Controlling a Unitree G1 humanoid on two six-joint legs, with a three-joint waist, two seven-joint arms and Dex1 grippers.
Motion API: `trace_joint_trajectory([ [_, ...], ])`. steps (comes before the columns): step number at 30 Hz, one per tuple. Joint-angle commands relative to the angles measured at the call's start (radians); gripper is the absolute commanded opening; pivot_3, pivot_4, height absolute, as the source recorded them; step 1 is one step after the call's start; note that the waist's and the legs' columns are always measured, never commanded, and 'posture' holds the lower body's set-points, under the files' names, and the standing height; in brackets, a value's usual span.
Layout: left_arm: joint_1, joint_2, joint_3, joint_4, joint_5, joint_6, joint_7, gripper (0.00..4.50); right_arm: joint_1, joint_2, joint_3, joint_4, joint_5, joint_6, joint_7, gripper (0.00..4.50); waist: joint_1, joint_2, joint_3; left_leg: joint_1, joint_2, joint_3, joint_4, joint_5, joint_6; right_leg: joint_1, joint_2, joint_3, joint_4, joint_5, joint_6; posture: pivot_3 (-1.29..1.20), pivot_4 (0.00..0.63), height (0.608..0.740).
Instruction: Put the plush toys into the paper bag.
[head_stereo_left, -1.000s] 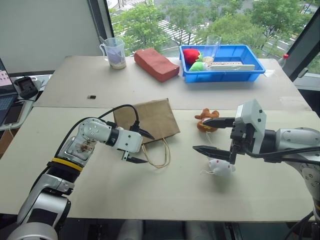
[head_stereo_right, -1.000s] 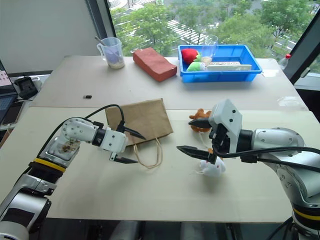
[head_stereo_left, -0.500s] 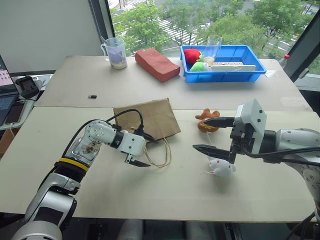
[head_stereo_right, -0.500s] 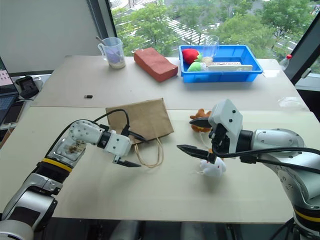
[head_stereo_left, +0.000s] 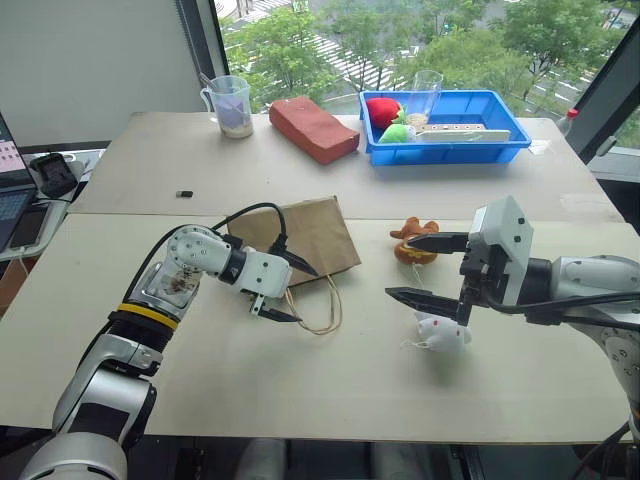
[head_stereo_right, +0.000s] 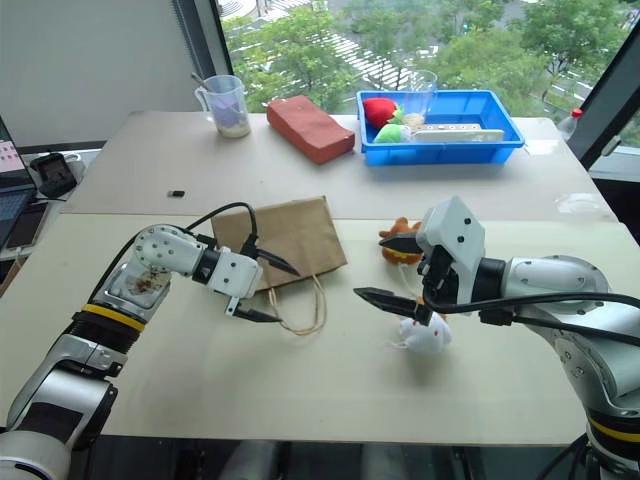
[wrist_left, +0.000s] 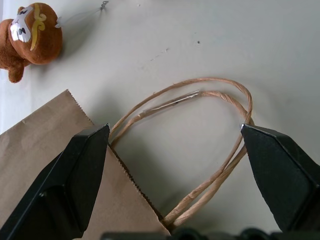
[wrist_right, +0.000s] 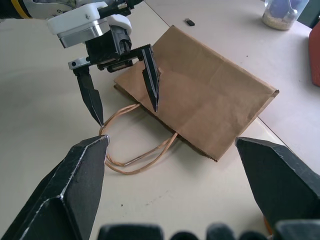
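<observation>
The brown paper bag (head_stereo_left: 300, 235) lies flat on the table, its cord handles (head_stereo_left: 318, 308) pointing toward me. My left gripper (head_stereo_left: 306, 297) hovers open at the bag's mouth with its fingers either side of the handles (wrist_left: 200, 100), holding nothing. A brown plush toy (head_stereo_left: 415, 240) lies to the right of the bag. A white plush toy (head_stereo_left: 443, 333) lies nearer to me. My right gripper (head_stereo_left: 398, 268) stands wide open and empty above the table between the two toys, pointing toward the bag (wrist_right: 210, 95).
On the far table stand a blue bin (head_stereo_left: 500, 145) holding red and green soft items and a glass, a reddish-brown block (head_stereo_left: 313, 128) and a measuring cup (head_stereo_left: 230, 105). A small black piece (head_stereo_left: 183, 193) lies near the seam. A laptop (head_stereo_left: 12, 195) sits at the left edge.
The left arm's elbow has shifted a little, while its gripper stays open by the bag's handles. The right arm and both toys have kept still.
</observation>
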Motion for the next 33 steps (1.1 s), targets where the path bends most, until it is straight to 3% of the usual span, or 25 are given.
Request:
trace_joint_trajectory([
  [1, -0.018, -0.006, 0.001, 0.022, 0.016, -0.046, 0.009, 4.46, -0.028, -0.013, -0.009, -0.009, -0.003, -0.014, -0.005, 4.50, 0.001, 0.000, 0.000, 0.000, 0.000, 0.000, 0.000, 0.000, 0.000, 0.000, 0.000, 0.000, 0.000, 0.000, 0.000, 0.00, 0.150, 0.740],
  [20, -0.010, -0.068, -0.045, 0.018, 0.056, -0.060, 0.016, 4.46, -0.032, -0.011, -0.013, -0.023, 0.009, -0.001, -0.028, 4.50, 0.001, 0.000, 0.000, 0.000, 0.000, 0.000, 0.000, 0.000, 0.000, 0.000, 0.000, 0.000, 0.000, 0.000, 0.000, 0.00, 0.150, 0.740],
  [23, -0.005, -0.077, -0.046, 0.020, 0.051, -0.043, 0.011, 3.71, -0.031, -0.012, -0.016, -0.026, 0.013, 0.003, -0.033, 4.50, 0.000, 0.000, 0.000, 0.000, 0.000, 0.000, 0.000, 0.000, 0.000, 0.000, 0.000, 0.000, 0.000, 0.000, 0.000, 0.00, 0.150, 0.740],
  [31, -0.001, -0.073, -0.050, 0.025, 0.045, -0.036, -0.021, 0.03, -0.034, -0.016, -0.014, -0.018, 0.012, 0.000, -0.035, 4.50, 0.001, 0.000, 0.000, 0.000, 0.000, 0.000, 0.000, 0.000, 0.000, 0.000, 0.000, 0.000, 0.000, 0.000, 0.000, 0.00, 0.150, 0.740],
  [33, 0.001, -0.075, -0.039, 0.013, 0.024, -0.019, -0.029, 0.03, -0.033, -0.016, -0.014, -0.015, 0.010, -0.001, -0.034, 4.50, 0.001, 0.000, 0.000, 0.000, 0.000, 0.000, 0.000, 0.000, 0.000, 0.000, 0.000, 0.000, 0.000, 0.000, 0.000, 0.00, 0.150, 0.740],
])
